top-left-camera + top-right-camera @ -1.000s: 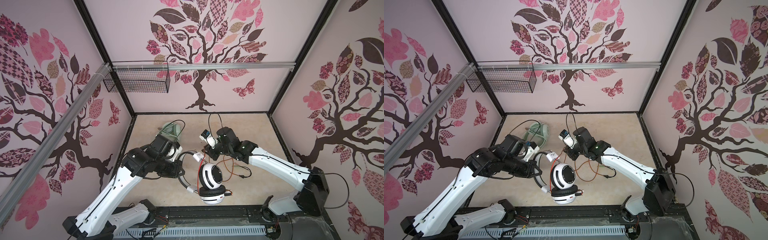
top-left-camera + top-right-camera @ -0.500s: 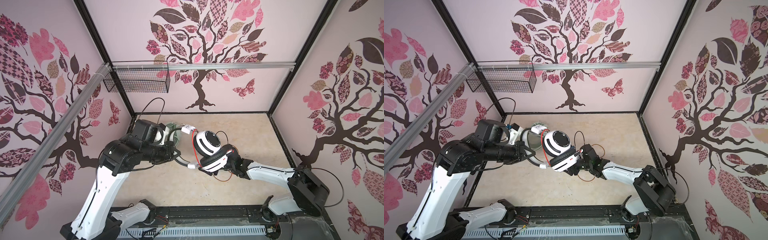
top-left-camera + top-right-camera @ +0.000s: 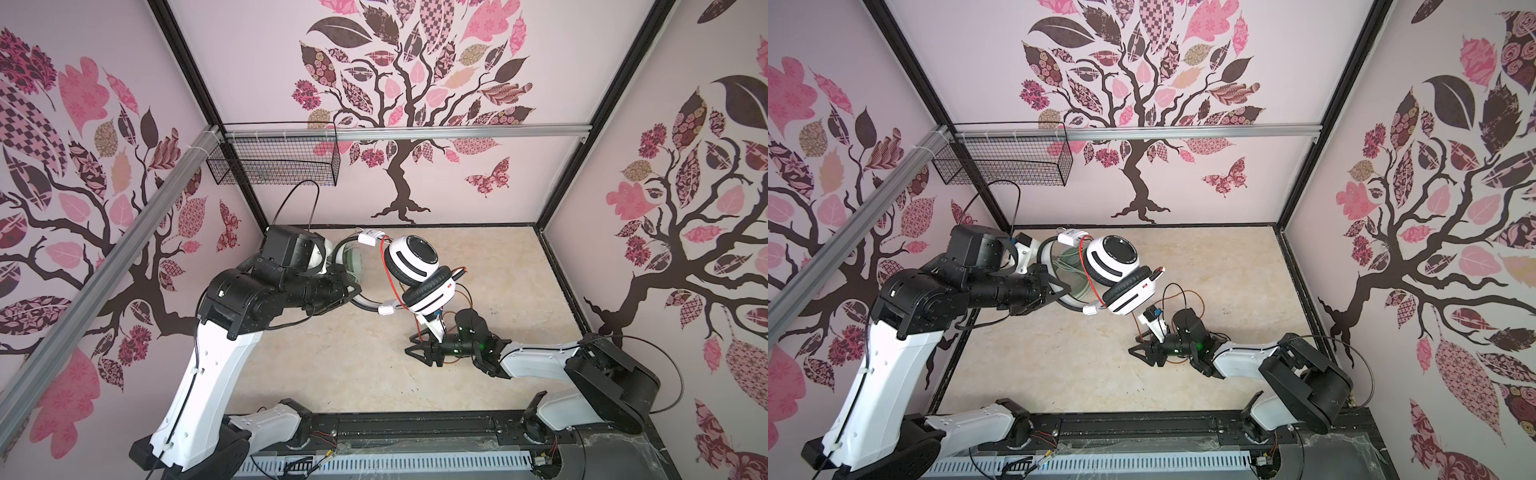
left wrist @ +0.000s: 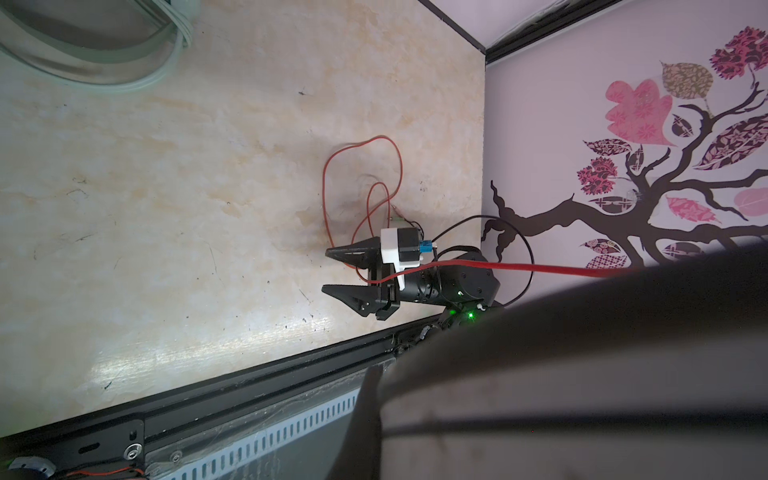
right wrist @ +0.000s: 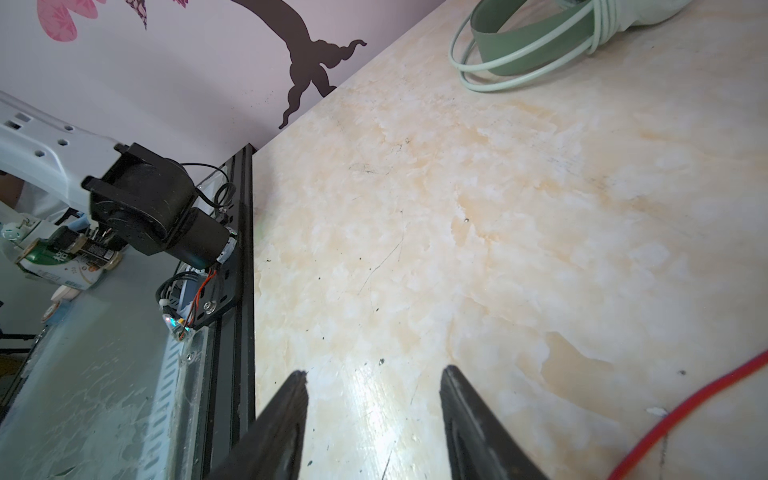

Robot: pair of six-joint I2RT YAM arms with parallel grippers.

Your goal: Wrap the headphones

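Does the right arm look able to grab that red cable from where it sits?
Probably yes: the right fingers stand open and empty low over the table, and the red cable trails loose close beside them, with nothing between.

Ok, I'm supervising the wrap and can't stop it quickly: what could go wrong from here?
The red cable runs from the raised white-and-black headphones down to the open right claw and loops beside it; it may snag there. The left claw pinches only the thin headband, so they could swing or slip, perhaps onto the mint-green headphones nearby.
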